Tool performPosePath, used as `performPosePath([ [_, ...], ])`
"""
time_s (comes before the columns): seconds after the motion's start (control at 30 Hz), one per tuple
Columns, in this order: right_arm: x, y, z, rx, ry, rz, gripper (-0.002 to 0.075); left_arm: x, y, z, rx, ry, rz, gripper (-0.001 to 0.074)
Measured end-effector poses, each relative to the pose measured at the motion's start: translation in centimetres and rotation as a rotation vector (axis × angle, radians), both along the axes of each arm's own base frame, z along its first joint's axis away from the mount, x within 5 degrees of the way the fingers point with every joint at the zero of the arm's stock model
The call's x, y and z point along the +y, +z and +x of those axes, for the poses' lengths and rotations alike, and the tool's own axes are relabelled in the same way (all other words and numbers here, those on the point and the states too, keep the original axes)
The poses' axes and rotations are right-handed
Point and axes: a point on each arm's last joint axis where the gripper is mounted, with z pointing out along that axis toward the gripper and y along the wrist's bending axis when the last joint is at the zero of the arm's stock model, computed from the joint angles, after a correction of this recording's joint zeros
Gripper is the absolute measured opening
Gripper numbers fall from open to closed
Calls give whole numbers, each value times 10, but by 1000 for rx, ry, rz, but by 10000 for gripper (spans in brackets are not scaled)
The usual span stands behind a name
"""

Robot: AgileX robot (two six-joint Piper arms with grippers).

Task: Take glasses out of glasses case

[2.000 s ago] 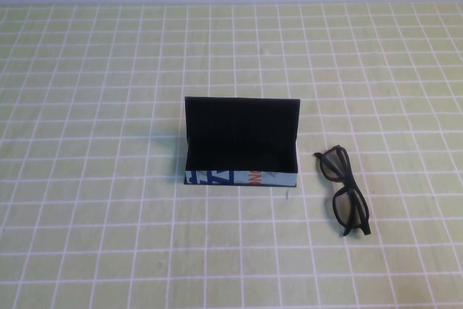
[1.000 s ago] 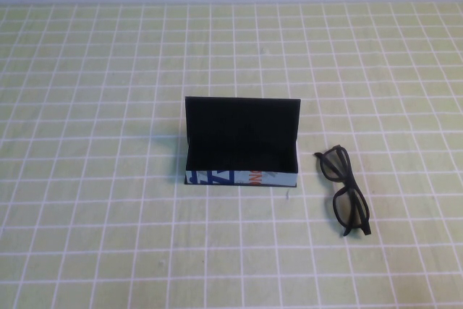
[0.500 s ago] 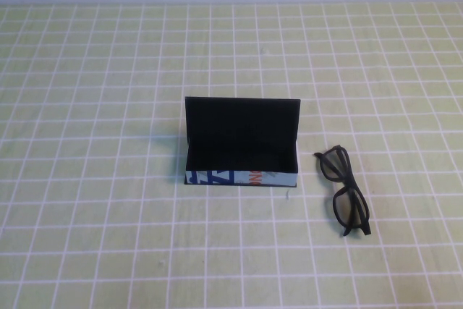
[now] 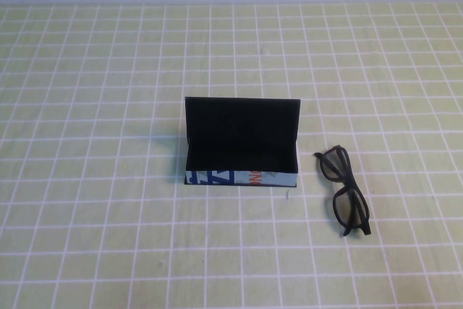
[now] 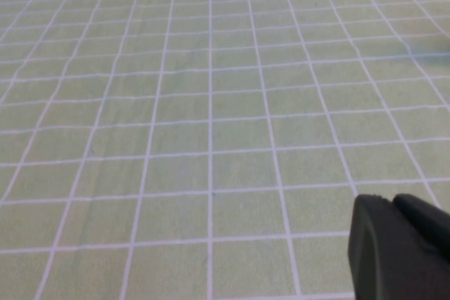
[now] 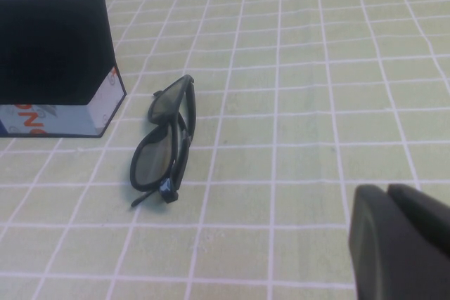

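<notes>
The glasses case (image 4: 241, 146) is standing open near the middle of the bench (image 4: 94, 70), its black lid tilting up at the far side and its pale blue front facing the near edge. Its lining is showing dark, with nothing visible inside. The glasses (image 4: 344, 190) are lying folded on the bench just to the right of the case, apart from it.

Nothing is shifting: case and glasses are sitting exactly where they were two seconds ago, and neither arm is entering the high view. By the look of it, the task is not yet finished and the arms are still at this moment.

The right gripper (image 6: 402, 244) is hanging back on the near right of the glasses, pressed together and holding nothing. The left gripper (image 5: 397, 247) is hovering over bare bench; it too is pressed together.
</notes>
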Motion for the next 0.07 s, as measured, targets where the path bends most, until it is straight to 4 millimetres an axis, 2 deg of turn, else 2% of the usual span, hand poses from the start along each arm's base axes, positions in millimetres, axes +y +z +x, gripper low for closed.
performPosePath([
  [0.07,0,0,0,0,0,0,-18,0,0,0,0,0,0,-4],
])
